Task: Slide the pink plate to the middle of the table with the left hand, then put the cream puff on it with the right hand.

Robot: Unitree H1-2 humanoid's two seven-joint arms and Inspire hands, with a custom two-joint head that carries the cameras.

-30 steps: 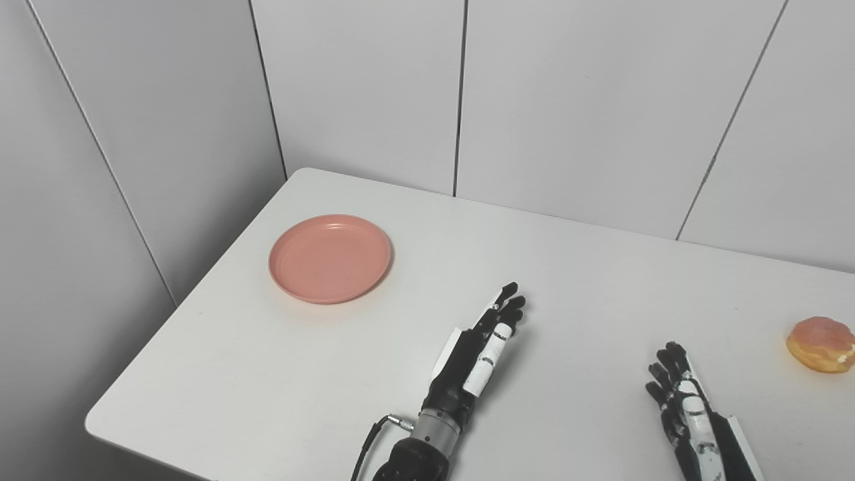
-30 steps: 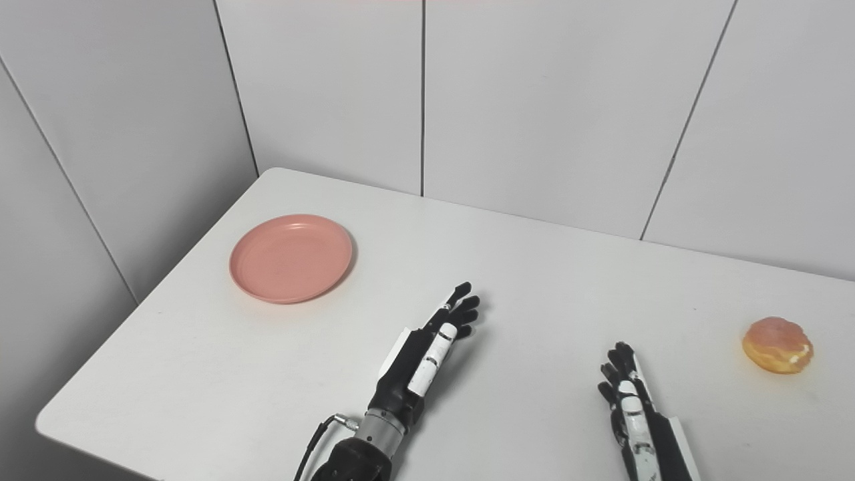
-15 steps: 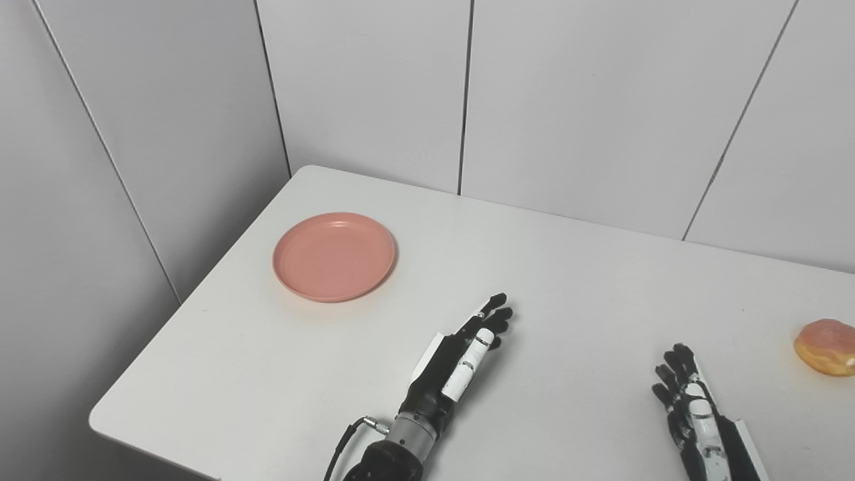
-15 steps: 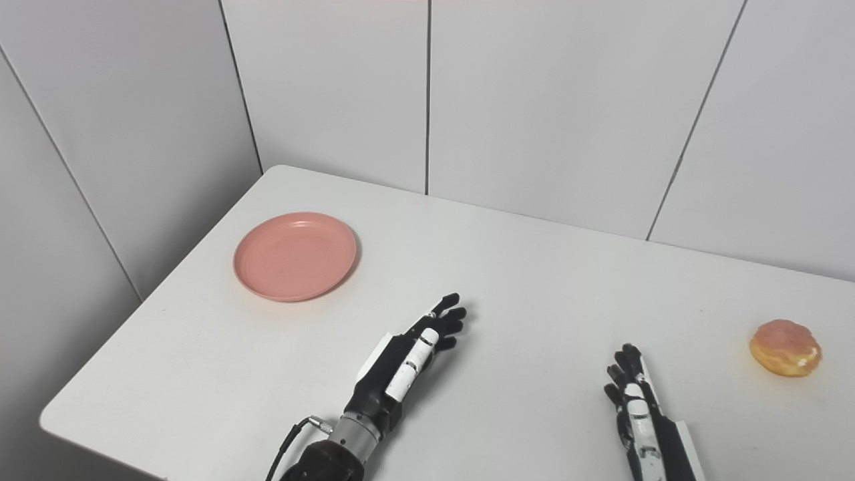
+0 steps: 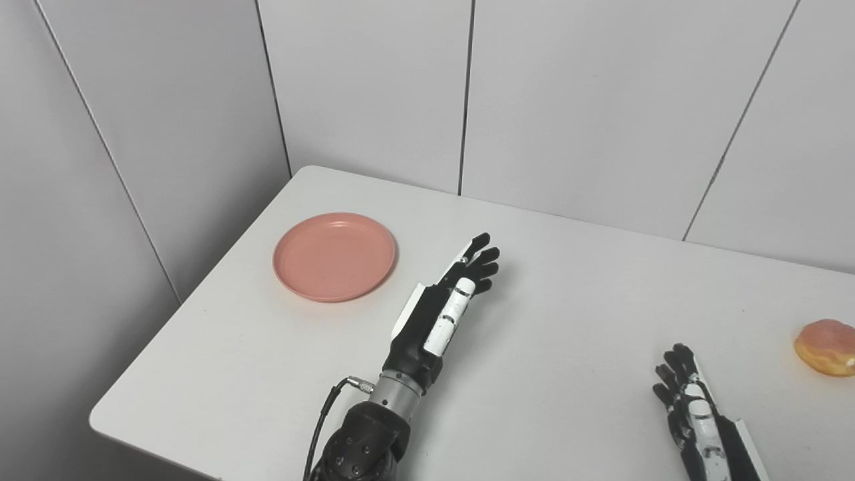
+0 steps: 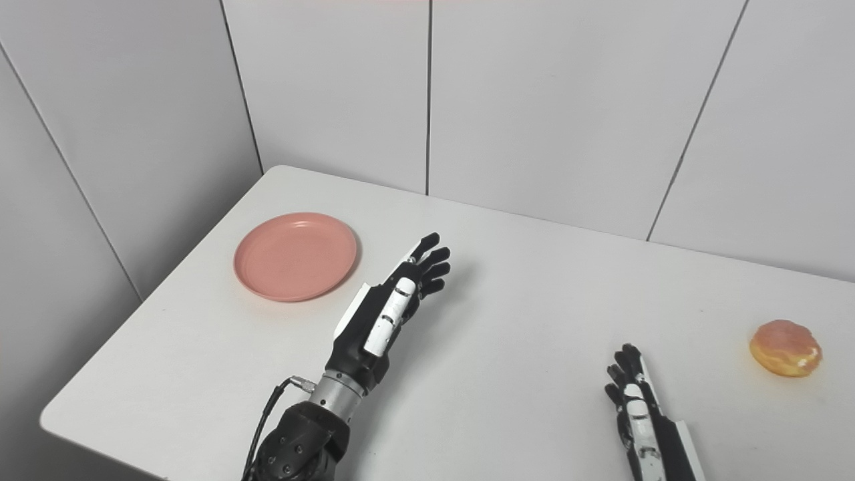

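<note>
The pink plate lies flat near the table's far left corner, with nothing on it. My left hand hovers just to the plate's right, fingers stretched out and apart, holding nothing and apart from the rim. The cream puff, golden with a pinkish top, sits at the table's right side. My right hand rests low near the front edge, left of the puff and well short of it, fingers extended and empty.
The white table has rounded corners; its left edge runs close beside the plate. Grey wall panels stand behind and to the left. A black cable loops beside my left wrist.
My left hand has risen and reached forward and left, closer to the plate's right side. The plate, the puff and my right hand stayed in place.
</note>
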